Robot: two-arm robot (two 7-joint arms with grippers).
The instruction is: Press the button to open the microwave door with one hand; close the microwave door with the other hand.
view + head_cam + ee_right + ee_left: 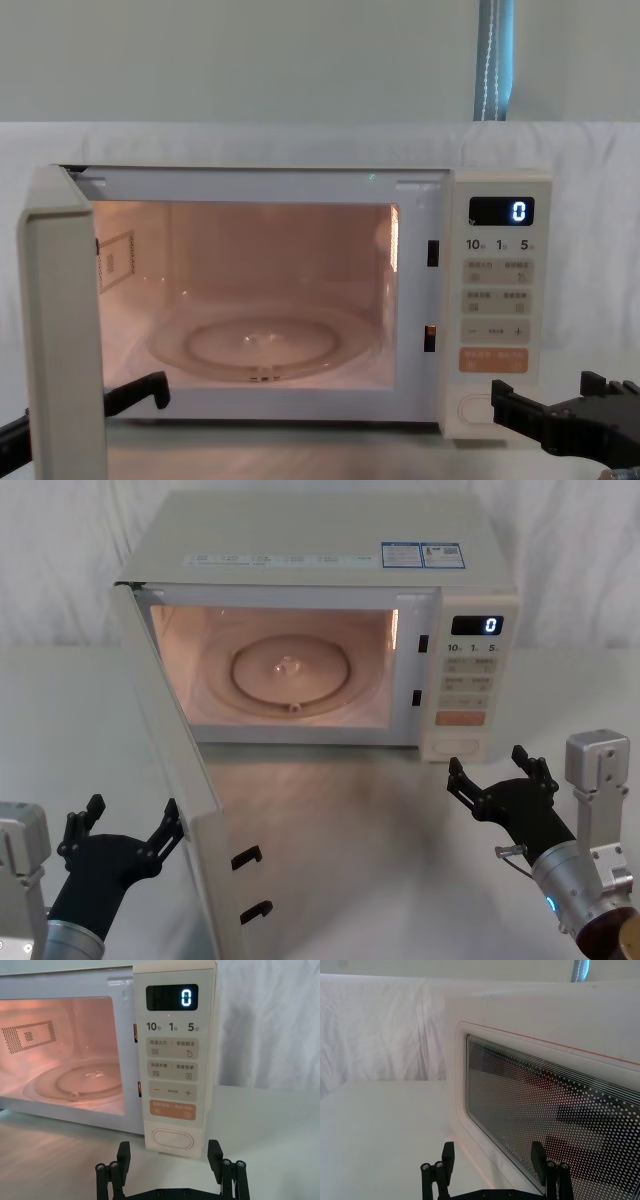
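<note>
1. On the white bench [420, 830] before us stands a cream microwave [320, 550], its cavity lit orange with the glass turntable [290, 670] lying bare inside.
2. We see the microwave door [175, 750] swung wide on its left hinge, reaching out toward us, its inner face and two black latch hooks [250, 885] turned to the right.
3. In the left wrist view, the door's dotted glass window [545, 1110] faces that camera from close by.
4. Our left claw [125, 830] hangs low at the left, just outside the free edge of the door; its fingers are spread apart and hold nothing, and the right-hand finger [168, 825] sits right at the door's outer face, though we cannot tell whether it touches.
5. The control panel [470, 680] on the right side shows a lit "0" on its display [477, 625].
6. The button [172, 1139] sits at the bottom of that panel, below the orange key [171, 1110].
7. Our right claw [495, 775] hovers in front of the panel's lower end, near the button but apart from it, with its fingers spread wide and nothing between them.
</note>
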